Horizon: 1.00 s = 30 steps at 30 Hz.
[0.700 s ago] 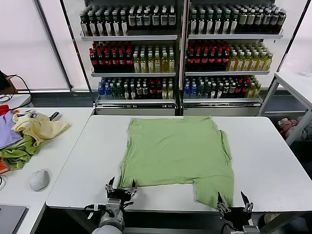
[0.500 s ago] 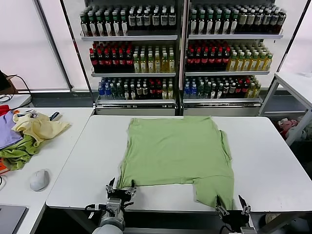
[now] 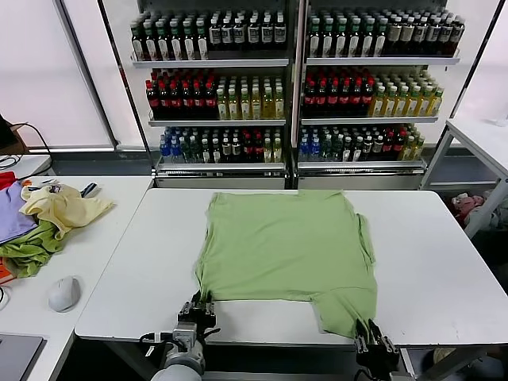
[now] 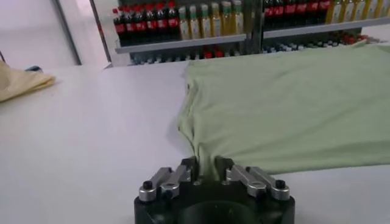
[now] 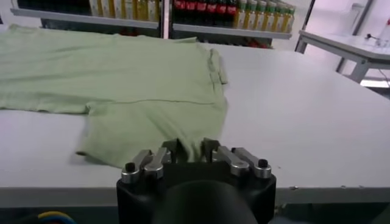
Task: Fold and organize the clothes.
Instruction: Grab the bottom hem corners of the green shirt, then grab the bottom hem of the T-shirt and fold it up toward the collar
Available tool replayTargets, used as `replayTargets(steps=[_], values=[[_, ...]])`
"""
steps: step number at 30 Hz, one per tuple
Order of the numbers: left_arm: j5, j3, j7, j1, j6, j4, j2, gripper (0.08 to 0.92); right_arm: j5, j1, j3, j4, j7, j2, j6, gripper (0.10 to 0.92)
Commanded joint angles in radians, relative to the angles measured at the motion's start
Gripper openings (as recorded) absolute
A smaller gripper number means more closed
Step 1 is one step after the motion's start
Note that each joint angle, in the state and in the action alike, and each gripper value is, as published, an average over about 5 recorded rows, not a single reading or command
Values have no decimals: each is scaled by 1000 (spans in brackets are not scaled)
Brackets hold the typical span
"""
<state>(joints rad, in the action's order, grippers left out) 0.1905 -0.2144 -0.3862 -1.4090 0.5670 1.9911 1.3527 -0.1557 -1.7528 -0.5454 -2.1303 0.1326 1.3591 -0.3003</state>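
The light sage-green shirt [image 3: 286, 250] lies flat, plain side up, on the white table [image 3: 444, 262]. Its collar, buttons and patch are hidden. My left gripper [image 3: 200, 308] is shut on the shirt's near left corner at the table's front edge; the left wrist view shows the cloth [image 4: 286, 103] pinched between the fingers [image 4: 206, 171]. My right gripper [image 3: 373, 340] is shut on the near right sleeve end; the right wrist view shows the cloth [image 5: 140, 85] bunched between its fingers [image 5: 189, 149].
A pale yellow garment [image 3: 63, 205] and darker olive cloth [image 3: 28, 250] lie on the side table at the left, with a mouse [image 3: 63, 292]. Shelves of bottles [image 3: 294, 87] stand behind the table. Another white table [image 3: 480, 135] stands far right.
Both grippers have closed from open onto the shirt's near edge, the left on the corner, the right on the sleeve end. The shirt's near edge has bunched slightly.
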Motion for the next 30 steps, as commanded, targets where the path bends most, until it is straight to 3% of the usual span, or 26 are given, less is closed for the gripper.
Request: replayTargets(steps=[1,4,13,30], values=[[41,-1,9,-15,-14,76,-9,145,-10,2,-6,-24,-27,-8,30,143],[42,-3,18,-19,-29,131,-22,107,-15,11,-14,-59,-44,-24,46,127],[74,-8,43,26,-54,190,-82,104,-75,117,-37,-111,-49,-91,35,126],[128,76,49,291,-54,-53,-148,104,-143,462,-7,128,-35,-216,2,126]])
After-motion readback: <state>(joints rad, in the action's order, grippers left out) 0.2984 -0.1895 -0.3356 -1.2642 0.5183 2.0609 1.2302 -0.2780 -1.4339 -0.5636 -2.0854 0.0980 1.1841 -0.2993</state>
